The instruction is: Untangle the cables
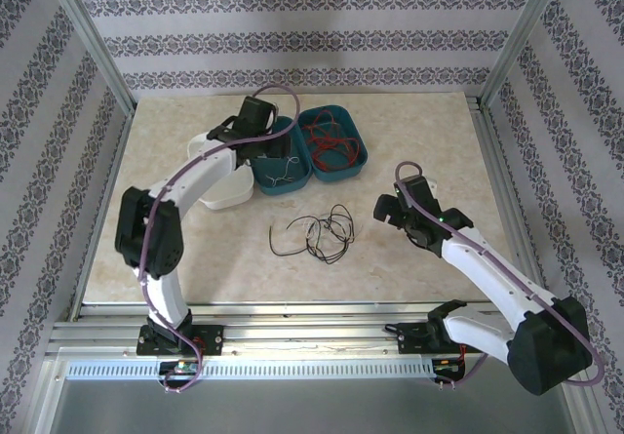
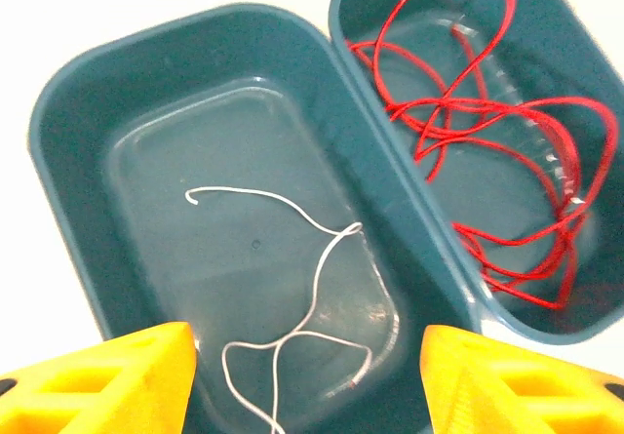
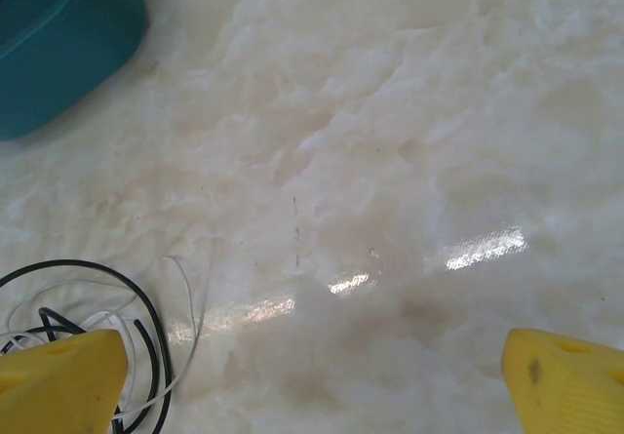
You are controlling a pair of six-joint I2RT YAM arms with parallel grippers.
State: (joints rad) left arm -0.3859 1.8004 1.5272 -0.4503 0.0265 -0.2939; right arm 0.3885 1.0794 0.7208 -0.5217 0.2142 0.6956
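the teal bins [image 2: 58,132] were glossy plastic with shiny floors. the table [image 3: 390,161] was smooth, marble-patterned and caught glare. the yellow fingertips [image 2: 97,375] looked like matt plastic; the red cables [image 2: 434,132] looked smooth-sheathed.

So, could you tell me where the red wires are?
Top view: the red wires lie in the right bin far across the table, next to the left bin holding a white wire.

Bright even light, glare streaks on table [image 3: 478,249], soft shadows

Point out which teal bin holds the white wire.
The left teal bin, under the left gripper; the right teal bin holds only red wires.
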